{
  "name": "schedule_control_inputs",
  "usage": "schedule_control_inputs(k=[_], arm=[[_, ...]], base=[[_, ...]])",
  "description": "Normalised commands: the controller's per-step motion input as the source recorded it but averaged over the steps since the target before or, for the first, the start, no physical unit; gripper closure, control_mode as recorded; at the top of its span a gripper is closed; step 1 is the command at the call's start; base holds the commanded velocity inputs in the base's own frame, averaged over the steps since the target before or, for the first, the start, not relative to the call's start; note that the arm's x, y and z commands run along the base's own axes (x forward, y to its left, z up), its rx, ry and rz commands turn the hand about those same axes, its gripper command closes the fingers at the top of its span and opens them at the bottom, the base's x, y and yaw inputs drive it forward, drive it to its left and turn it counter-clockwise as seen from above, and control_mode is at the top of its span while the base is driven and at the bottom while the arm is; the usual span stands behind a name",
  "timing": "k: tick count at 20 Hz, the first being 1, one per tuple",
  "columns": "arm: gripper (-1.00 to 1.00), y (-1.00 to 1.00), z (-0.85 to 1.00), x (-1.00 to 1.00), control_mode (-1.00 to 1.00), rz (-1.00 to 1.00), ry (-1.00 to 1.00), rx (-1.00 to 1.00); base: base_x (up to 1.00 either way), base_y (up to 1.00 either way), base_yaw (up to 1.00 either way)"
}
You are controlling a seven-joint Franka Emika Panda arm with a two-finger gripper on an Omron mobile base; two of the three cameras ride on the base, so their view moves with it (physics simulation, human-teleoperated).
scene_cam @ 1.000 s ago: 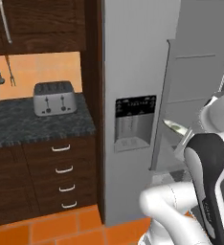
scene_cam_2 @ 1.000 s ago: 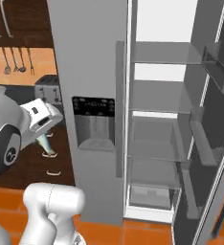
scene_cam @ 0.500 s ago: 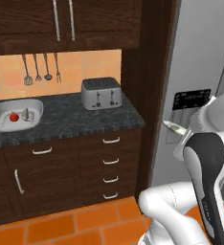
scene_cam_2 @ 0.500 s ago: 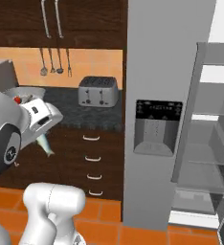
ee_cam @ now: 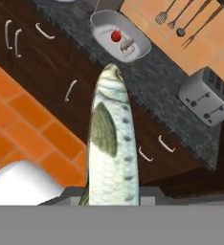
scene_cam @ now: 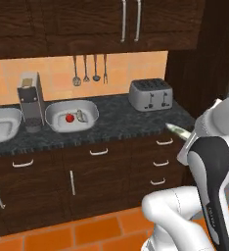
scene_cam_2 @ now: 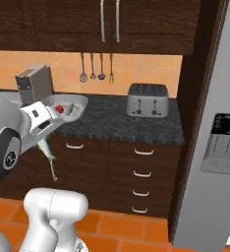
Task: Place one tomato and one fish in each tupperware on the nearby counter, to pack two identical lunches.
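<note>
fish (ee_cam: 111,143): it was pinched between the pincer's pressed-together jaws and stuck out ahead of them, head forward; in the right base view it hung below the pincer (scene_cam_2: 43,140), head end down.
pincer: clamped on the fish near one end only, so you had most of the body hanging free beyond the jaws.
tupperware ahead (scene_cam: 71,115): it sat on the counter (scene_cam: 116,122) well beyond the fish's nose, already with a tomato (ee_cam: 116,35) and a second fish (ee_cam: 127,46) inside, side by side.
other tupperware (scene_cam: 1,125): further off to the pincer's left at the frame edge, with something red in it and no fish that you could make out.
risk, wrong tub: the nearer tub looked complete, so dropping this fish there would have left you two fish in one lunch and none in the other.
risk, slip: a grip at one end of a slick, slender body could have let it swing or slide out as the base drove, landing it on the orange floor (ee_cam: 32,119).
risk, obstacles: the tall grey box (scene_cam: 30,100) stood between the two tubs, and the toaster (scene_cam: 150,94) off to the right; a low sweep toward the far tub could have clipped the box or the tub rim.
</note>
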Motion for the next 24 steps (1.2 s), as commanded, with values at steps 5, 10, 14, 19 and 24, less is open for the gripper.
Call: schedule_control_inputs(k=[5,10,14,19,24], arm=[[1.00,0.00,0.00,0.00,1.00,0.00,0.00,0.00],[1.00,0.00,0.00,0.00,1.00,0.00,0.00,0.00],[1.00,0.00,0.00,0.00,1.00,0.00,0.00,0.00],[1.00,0.00,0.00,0.00,1.00,0.00,0.00,0.00],[1.00,0.00,0.00,0.00,1.00,0.00,0.00,0.00]], base=[[0.57,1.00,0.06],[0.69,1.00,0.05],[0.74,0.92,0.09],[0.35,0.89,0.13],[0.07,0.55,0.15]])
